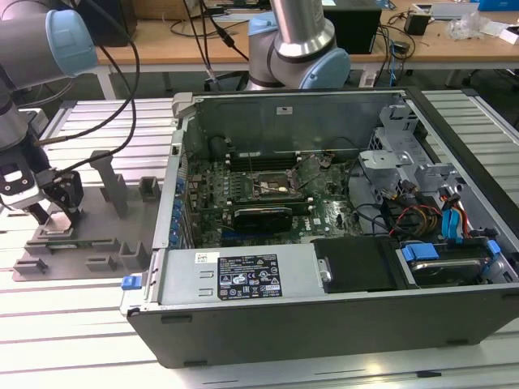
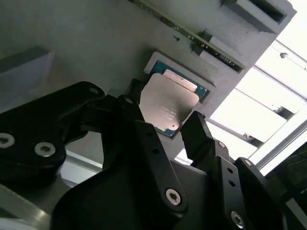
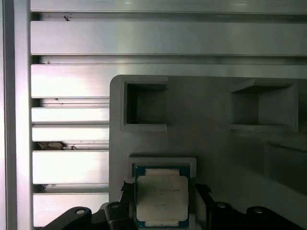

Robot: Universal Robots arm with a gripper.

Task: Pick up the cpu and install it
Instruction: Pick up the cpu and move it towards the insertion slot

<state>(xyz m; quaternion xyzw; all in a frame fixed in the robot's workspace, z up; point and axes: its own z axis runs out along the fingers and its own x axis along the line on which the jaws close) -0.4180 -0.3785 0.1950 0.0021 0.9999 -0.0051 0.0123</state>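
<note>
Fingers [image 2: 200, 132] straddle cpu [image 2: 168, 105] | grey tray [image 3: 211, 143] | slatted metal table [image 3: 144, 38] | desks [image 1: 438, 49] behind

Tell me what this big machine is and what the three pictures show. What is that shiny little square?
It is a robot arm, a machine that moves a bit like your own arm. At its end sits a gripper, its hand for picking things up.

The exterior view comes from a camera standing off the arm, looking over the whole table. The two wrist views come from small cameras riding on the arm, so they look closely at whatever the gripper is near.

On the table stands an open computer with its green board showing. At the exterior view's left lies a grey tray.

The shiny square is a computer chip. It lies in a pocket of that tray, and the gripper is right at it. The chip is not in the computer yet.
</note>
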